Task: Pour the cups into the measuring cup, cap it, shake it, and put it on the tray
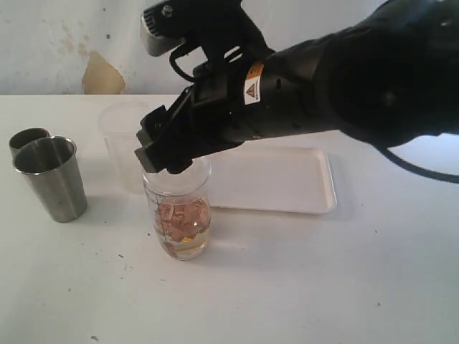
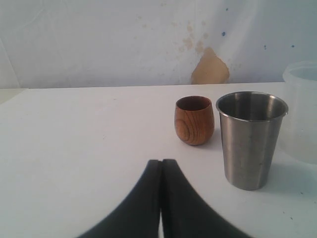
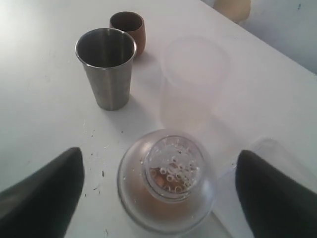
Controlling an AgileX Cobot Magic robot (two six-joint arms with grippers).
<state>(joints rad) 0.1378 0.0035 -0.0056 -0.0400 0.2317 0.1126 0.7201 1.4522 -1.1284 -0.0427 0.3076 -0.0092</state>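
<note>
Right pincer (image 3: 158,154) wide apart just above the measuring cup (image 1: 178,215) on the tabletop (image 1: 323,287), left pincer (image 2: 161,166) tight together.

The right arm (image 1: 344,79) reaches leftward; the right gripper (image 1: 162,162) tilts down, jaws wide. The left gripper (image 2: 161,171) has its jaws pressed together.

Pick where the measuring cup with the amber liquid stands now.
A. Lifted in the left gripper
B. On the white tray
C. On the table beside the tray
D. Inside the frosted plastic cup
C: the measuring cup stands on the white table beside the tray, not on it, with the open right gripper above it.
</note>
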